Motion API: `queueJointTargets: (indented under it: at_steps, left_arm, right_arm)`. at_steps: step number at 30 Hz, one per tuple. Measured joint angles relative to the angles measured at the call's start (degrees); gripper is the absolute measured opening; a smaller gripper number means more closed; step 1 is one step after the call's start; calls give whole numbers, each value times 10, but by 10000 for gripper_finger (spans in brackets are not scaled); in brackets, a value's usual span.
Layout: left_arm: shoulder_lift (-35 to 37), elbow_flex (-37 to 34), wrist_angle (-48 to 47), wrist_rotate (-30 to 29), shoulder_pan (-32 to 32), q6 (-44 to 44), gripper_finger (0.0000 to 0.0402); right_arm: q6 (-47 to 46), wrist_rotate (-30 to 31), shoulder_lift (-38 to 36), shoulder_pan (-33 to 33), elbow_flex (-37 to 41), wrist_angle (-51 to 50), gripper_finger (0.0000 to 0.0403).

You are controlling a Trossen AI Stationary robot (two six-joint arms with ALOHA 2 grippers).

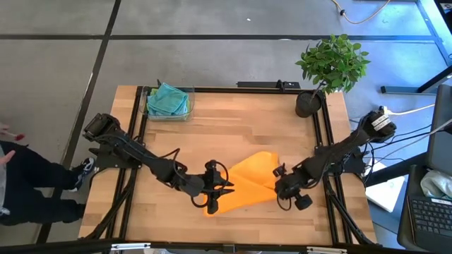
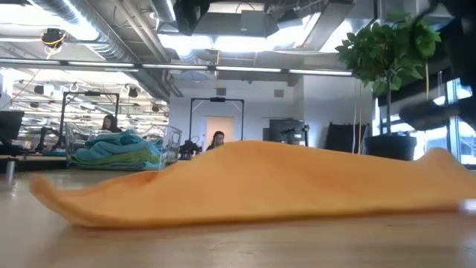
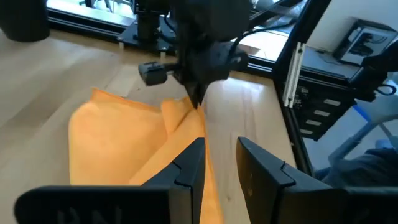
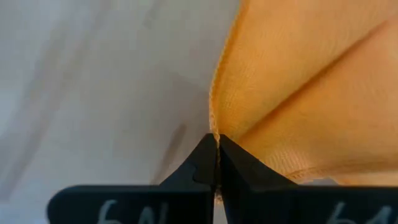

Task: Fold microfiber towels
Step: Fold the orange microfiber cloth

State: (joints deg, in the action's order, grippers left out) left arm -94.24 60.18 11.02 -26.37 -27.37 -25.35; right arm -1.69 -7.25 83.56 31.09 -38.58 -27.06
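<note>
Looking down from the high view, I am seeing the orange towel (image 1: 251,185) lying crumpled and partly folded on the wooden tabletop (image 1: 233,120), near its front edge and between my two arms. My right gripper (image 1: 277,185) is sitting at the towel's right edge, and in the right wrist view its jaws are pressed fully together with the orange hem pinched between the tips (image 4: 217,163). My left gripper (image 1: 214,201) is held raised above the towel's left corner; in the left wrist view its fingers (image 3: 186,171) are standing partly apart, one of them over the cloth, and I cannot tell whether they are gripping anything. That same view is showing the right gripper's tips planted on a raised ridge of the towel.

From the low view the towel is humping up in the middle and trailing flat toward both sides. The other towels (image 1: 168,100), teal and light blue, are piled in a clear bin (image 1: 150,106) at the far left corner of the tabletop, well apart from the orange one. A potted plant (image 1: 330,67) is standing at the far right corner.
</note>
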Motion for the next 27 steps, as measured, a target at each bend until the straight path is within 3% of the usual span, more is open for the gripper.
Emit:
queueJointTargets:
  at_steps: [7,11,13,20,27]
  left_arm:
    - [0,0,2,-12,-12,5,82]
    - [-8,1,2,-111,-28,46,82]
    - [-12,0,-6,-128,-27,63,82]
    - [-43,1,2,8,-26,16,82]
    - [-88,0,-1,50,-64,-3,82]
  right_arm:
    - [-25,-5,12,1,41,58,6]
    - [-41,-7,11,1,50,88,17]
    - [-51,-7,11,2,50,88,21]
    - [-55,-1,12,17,50,84,7]
    - [-72,-3,12,17,51,83,21]
